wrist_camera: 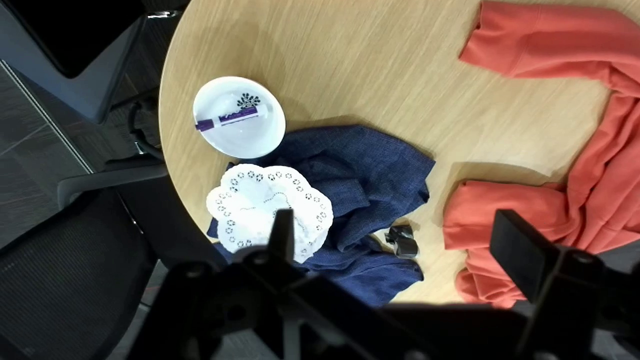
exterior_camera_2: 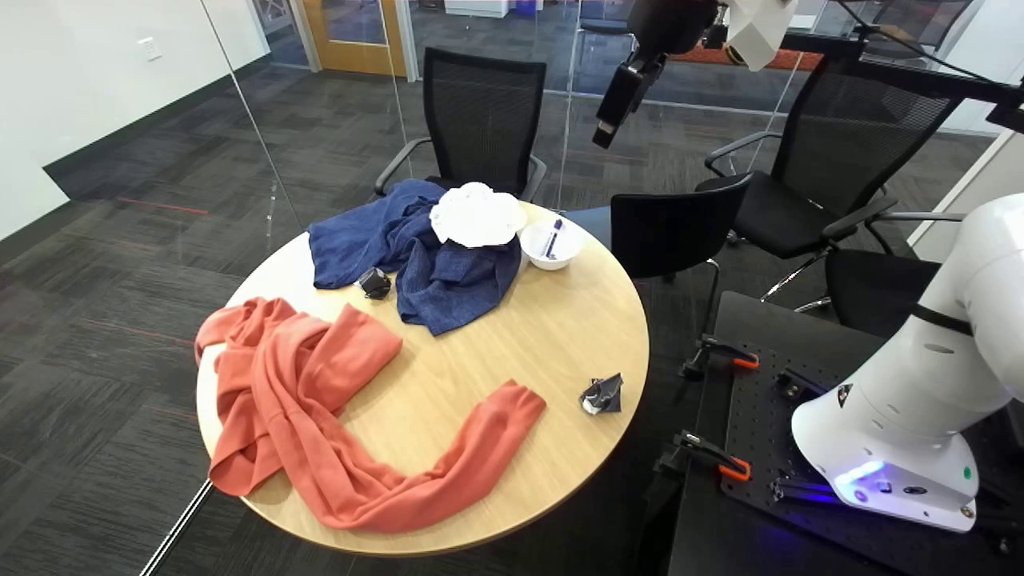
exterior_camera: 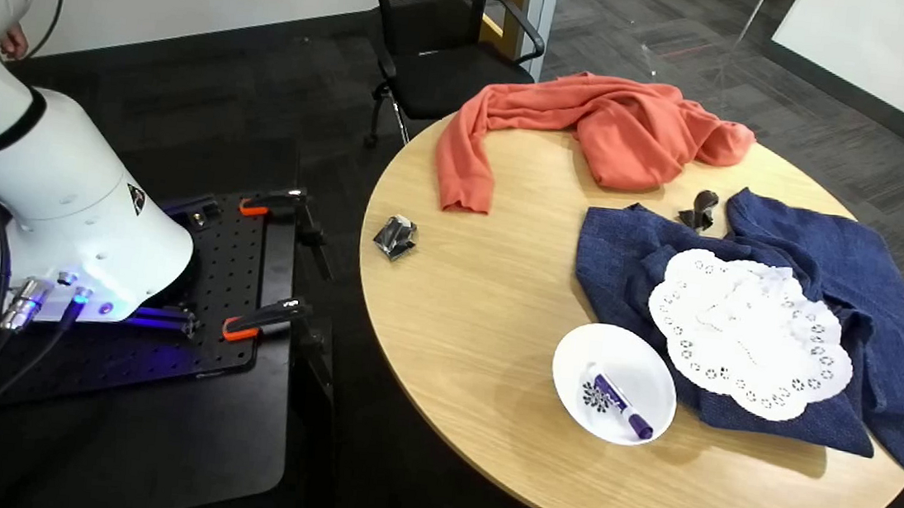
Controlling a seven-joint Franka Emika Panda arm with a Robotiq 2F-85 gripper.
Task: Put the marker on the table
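The marker is purple and white with a dark purple cap. It lies inside the white bowl, seen in both exterior views as the marker (exterior_camera: 625, 407) (exterior_camera_2: 553, 238) in the bowl (exterior_camera: 575, 349) (exterior_camera_2: 544, 262). The wrist view shows the marker (wrist_camera: 232, 117) and bowl (wrist_camera: 245, 142) at upper left. The bowl stands near the edge of the round tan table (exterior_camera: 487, 315) (exterior_camera_2: 512, 352) (wrist_camera: 360, 65). My gripper (wrist_camera: 392, 220) is open with nothing between its fingers. In an exterior view the gripper (exterior_camera_2: 606, 134) hangs high above the table, apart from the bowl; it is outside the remaining exterior view.
Beside the bowl lies a dark blue cloth (exterior_camera: 873, 270) with a white doily (exterior_camera: 750, 341) on it. An orange-red garment (exterior_camera: 621, 129) covers the far part. Small black crumpled objects (exterior_camera: 396, 237) (wrist_camera: 401, 241) lie on the table. Chairs (exterior_camera_2: 484, 120) stand around it.
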